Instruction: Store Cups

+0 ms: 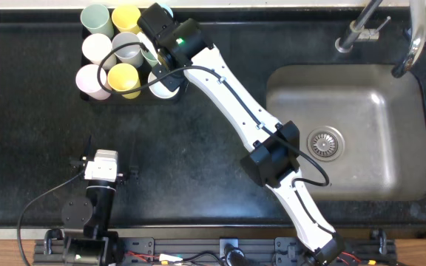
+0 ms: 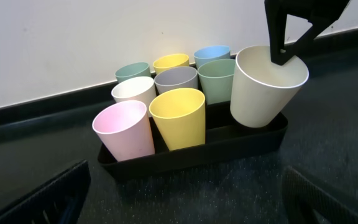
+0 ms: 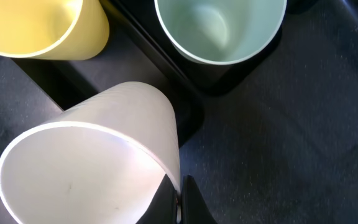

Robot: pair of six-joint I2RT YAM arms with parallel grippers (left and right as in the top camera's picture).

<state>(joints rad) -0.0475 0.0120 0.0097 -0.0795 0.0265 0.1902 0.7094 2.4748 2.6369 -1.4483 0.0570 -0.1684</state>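
So a cream plastic cup is being held by the right gripper, which is clamped on the rim with one finger inside and one outside; the cup is tilted, and its lower end is dipped into the end slot of the black plastic tray, just beside the front yellow cup and in front of the pale green cup; whether the base is actually sat on the tray floor can't be told, tbh. The rest of the tray is packed with upright cups: a pink cup at the front corner, a white cup and a grey cup in the middle row, then a sage green cup, a second yellow cup and a light blue cup at the back by the wall. The tray is parked on the black speckled countertop at its far left, well apart from the stainless steel sink. The left gripper is kept low over the counter near its own base, fingers spread wide apart with nothing held between them.
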